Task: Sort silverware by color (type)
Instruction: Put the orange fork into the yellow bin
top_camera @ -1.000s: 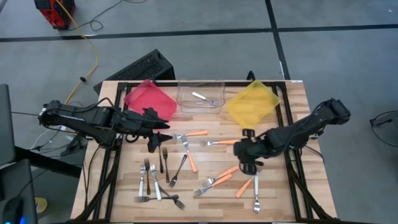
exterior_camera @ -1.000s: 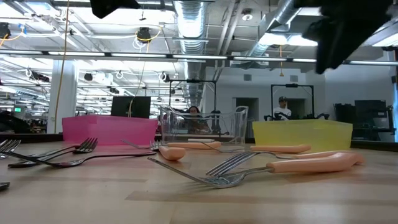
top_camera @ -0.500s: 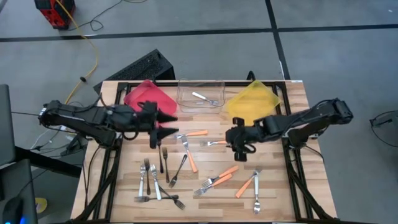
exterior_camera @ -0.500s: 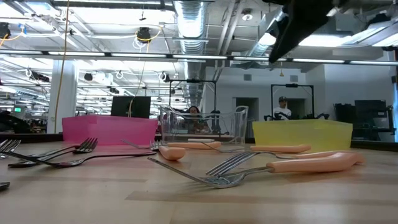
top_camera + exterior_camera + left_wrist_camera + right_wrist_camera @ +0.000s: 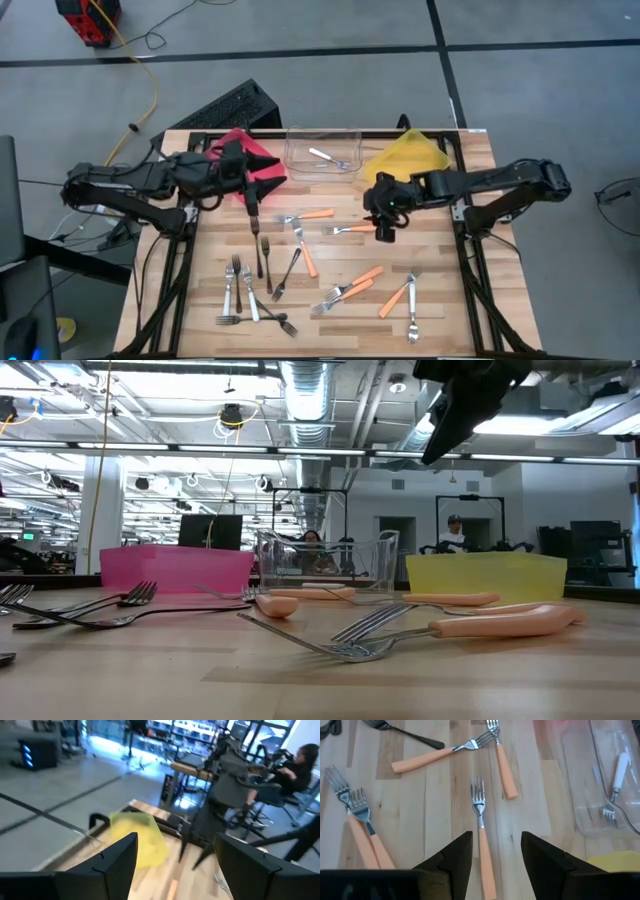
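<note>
One fork (image 5: 330,158) lies in the clear bin (image 5: 322,152); the rest remain scattered on the worktop (image 5: 470,300). Left gripper (image 5: 262,183) and right gripper (image 5: 385,228): jaws open, empty, raised mid-worktop.

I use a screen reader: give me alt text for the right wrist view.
The right gripper, fingers apart and empty, hangs over an orange-handled fork on the wooden table. Four more orange-handled forks lie around it, and a white-handled fork sits in the clear bin.
</note>
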Action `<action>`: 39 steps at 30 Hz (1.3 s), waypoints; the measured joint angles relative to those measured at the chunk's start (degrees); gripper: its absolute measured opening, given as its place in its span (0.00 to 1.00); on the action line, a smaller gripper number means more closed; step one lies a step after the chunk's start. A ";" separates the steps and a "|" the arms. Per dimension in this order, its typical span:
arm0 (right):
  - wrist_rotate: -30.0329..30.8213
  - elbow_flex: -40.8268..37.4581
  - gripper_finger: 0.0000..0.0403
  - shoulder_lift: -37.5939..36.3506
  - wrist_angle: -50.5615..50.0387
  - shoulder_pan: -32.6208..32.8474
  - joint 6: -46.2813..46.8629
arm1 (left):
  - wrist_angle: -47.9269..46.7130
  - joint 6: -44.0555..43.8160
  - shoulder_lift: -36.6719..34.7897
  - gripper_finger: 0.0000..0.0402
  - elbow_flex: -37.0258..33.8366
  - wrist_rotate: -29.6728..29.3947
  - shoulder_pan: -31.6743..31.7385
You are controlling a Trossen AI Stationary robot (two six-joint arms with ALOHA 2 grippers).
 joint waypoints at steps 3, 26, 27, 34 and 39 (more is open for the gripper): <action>-0.64 0.00 0.48 0.00 0.02 -0.94 0.00 | -0.66 -1.11 0.00 0.61 0.00 2.22 1.30; 0.39 0.00 0.48 2.09 14.09 -1.96 -0.85 | -16.39 1.28 -7.20 0.61 -0.30 6.69 3.07; 0.60 0.02 0.48 2.73 14.76 -1.96 -0.83 | -17.07 1.33 -7.92 0.61 -0.75 6.45 3.08; 0.58 -0.15 0.57 8.84 16.37 -1.46 0.27 | -17.41 -0.62 -11.28 0.61 -5.24 8.15 3.05; 0.43 0.02 0.67 11.80 18.39 -1.43 0.93 | -17.84 -1.54 -12.04 0.61 -8.02 9.42 3.01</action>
